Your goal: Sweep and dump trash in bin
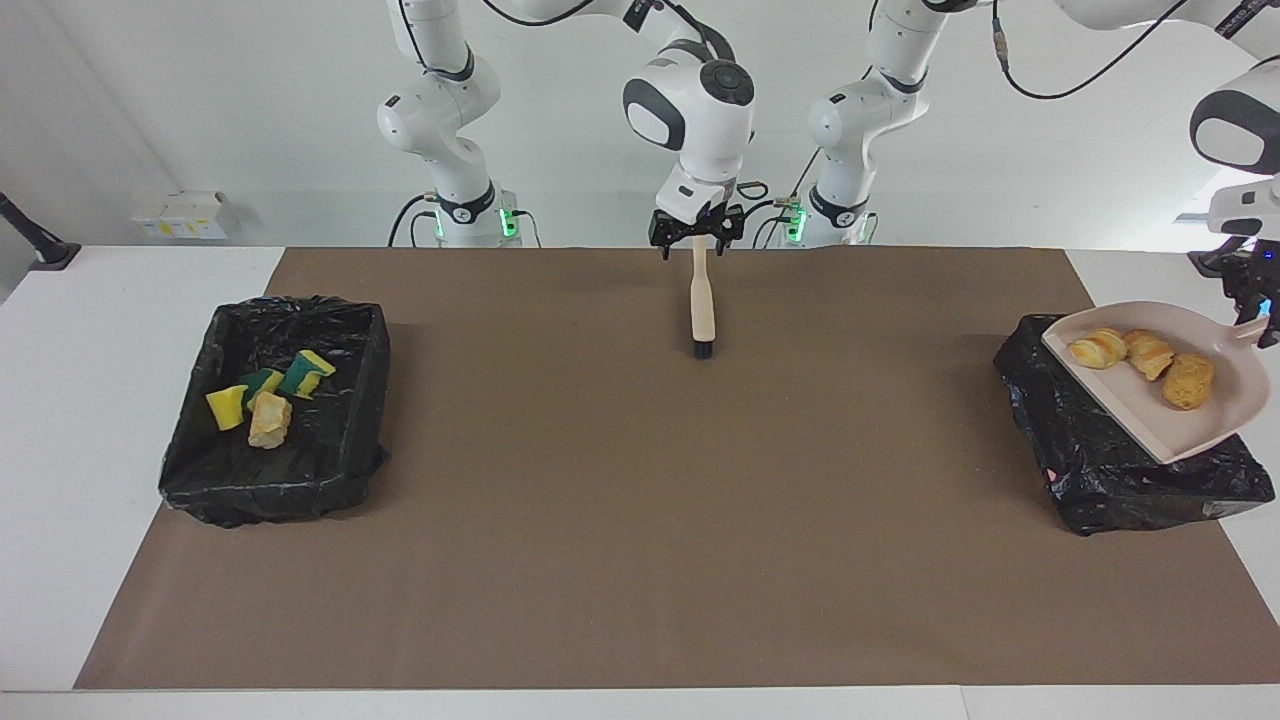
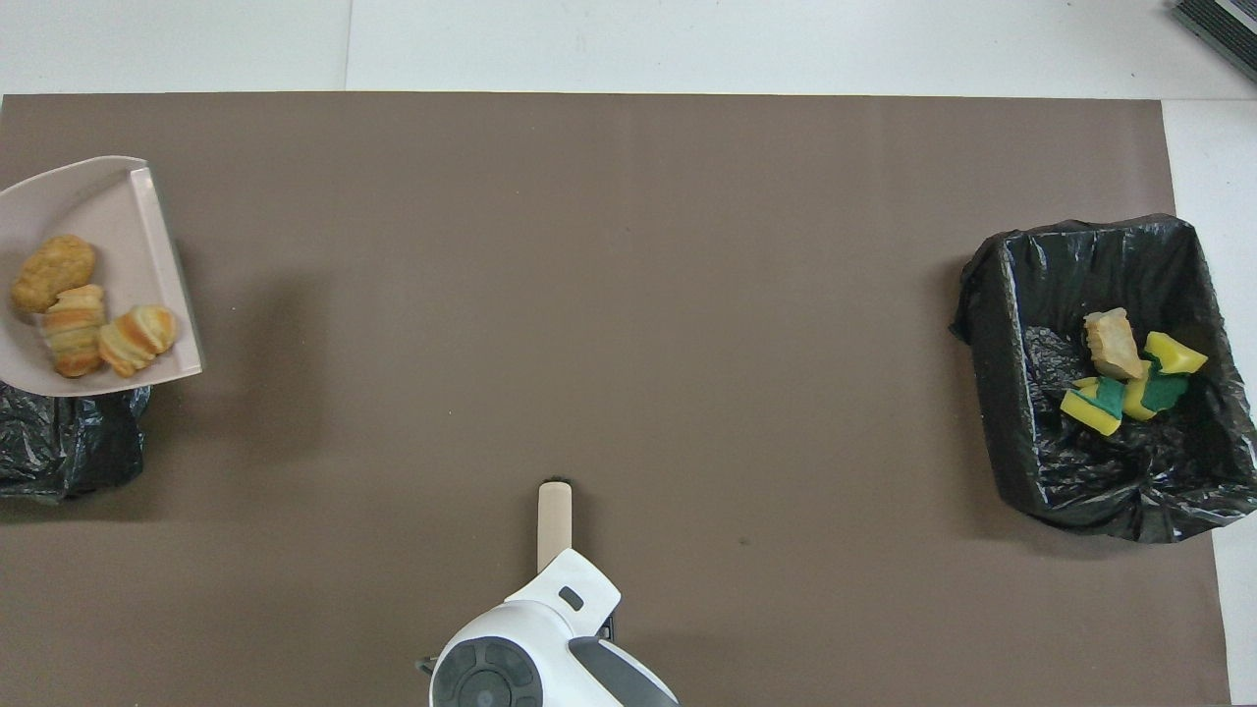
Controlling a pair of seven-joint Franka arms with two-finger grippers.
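The beige dustpan [image 1: 1170,420] hangs level over the black-lined bin [image 1: 1080,440] at the left arm's end of the table. My left gripper [image 1: 1253,312] is shut on its handle. Three bread-like lumps of trash [image 1: 1140,355] lie in the pan [image 2: 98,196]. The beige brush [image 1: 703,300] stands upright on the brown mat mid-table, bristles down. My right gripper [image 1: 697,235] is open just above the handle's end. More trash [image 1: 265,395], sponge pieces and a lump, lies in the other bin [image 1: 330,450].
A brown mat [image 1: 600,520] covers most of the white table. The bin at the right arm's end [image 2: 1002,393] sits on the mat's edge. In the overhead view the right arm's wrist [image 2: 540,658] covers the brush's handle end.
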